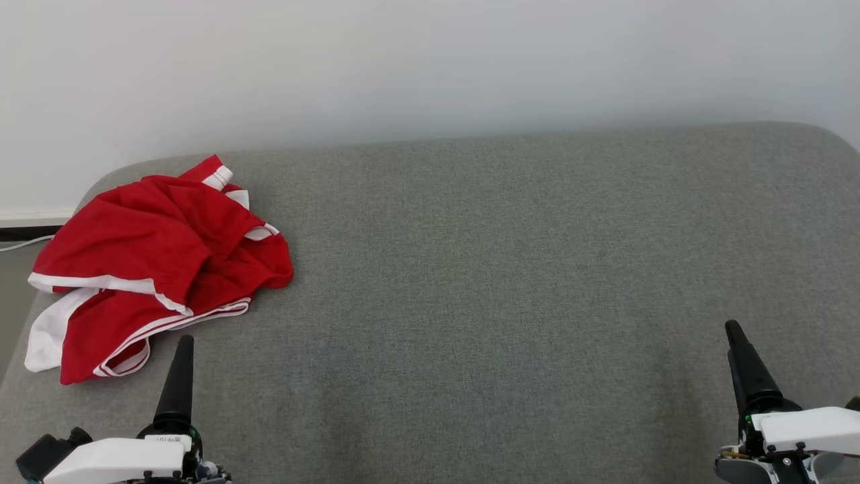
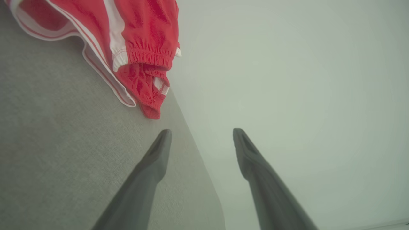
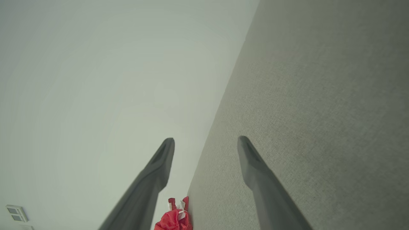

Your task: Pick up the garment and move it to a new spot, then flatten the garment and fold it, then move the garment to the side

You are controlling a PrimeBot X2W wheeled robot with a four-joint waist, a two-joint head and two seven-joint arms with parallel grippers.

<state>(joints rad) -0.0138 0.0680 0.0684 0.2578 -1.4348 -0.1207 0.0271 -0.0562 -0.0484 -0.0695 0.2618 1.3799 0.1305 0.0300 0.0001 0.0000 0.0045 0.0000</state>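
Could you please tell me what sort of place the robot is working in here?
Likely an indoor room: a grey upholstered surface against a plain white wall, with a red garment on it.

Nothing legible can be read. A small white label (image 1: 168,439) on the pale housing (image 1: 114,460) behind the left gripper (image 2: 202,132) carries a few dark marks, too small and blurred to make out as letters or numbers.
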